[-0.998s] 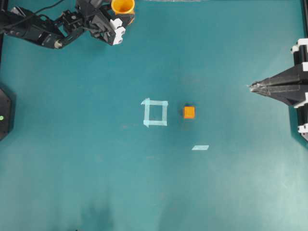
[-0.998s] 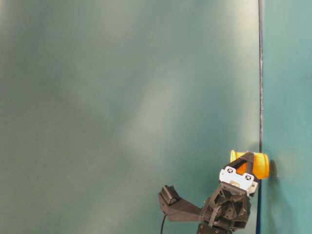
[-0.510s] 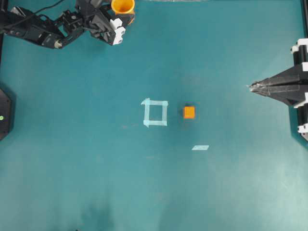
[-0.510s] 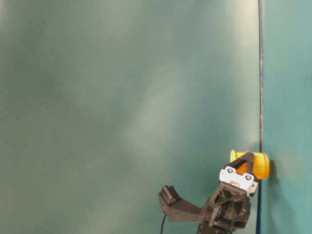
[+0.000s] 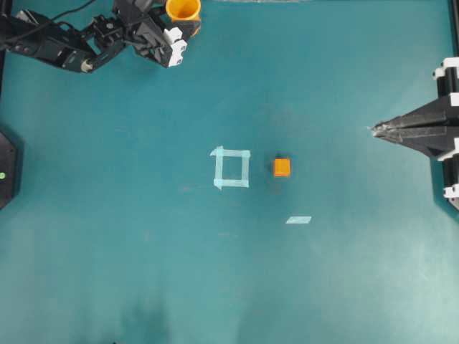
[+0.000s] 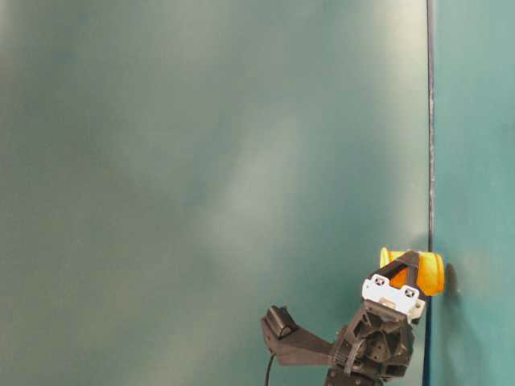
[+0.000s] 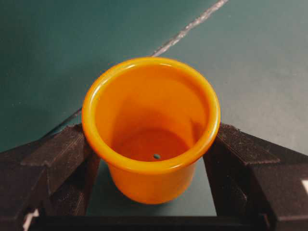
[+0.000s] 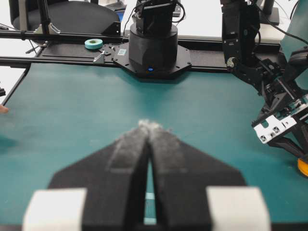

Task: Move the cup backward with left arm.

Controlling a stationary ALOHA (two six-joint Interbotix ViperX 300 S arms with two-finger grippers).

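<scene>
Readable text: none in any view.
Labels, brands: none legible.
Numbers, signs: none legible on table, arms or cup.

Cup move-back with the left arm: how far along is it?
Mostly done: the cup stands upright at the far edge of the table, well away from the tape square and orange cube. In hand: the left gripper straddles the cup, fingers at its sides. Left: let go and back off. The right gripper is shut, parked.

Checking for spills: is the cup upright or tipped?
Upright: the cup stands mouth-up on its base between the left fingers, empty inside.
</scene>
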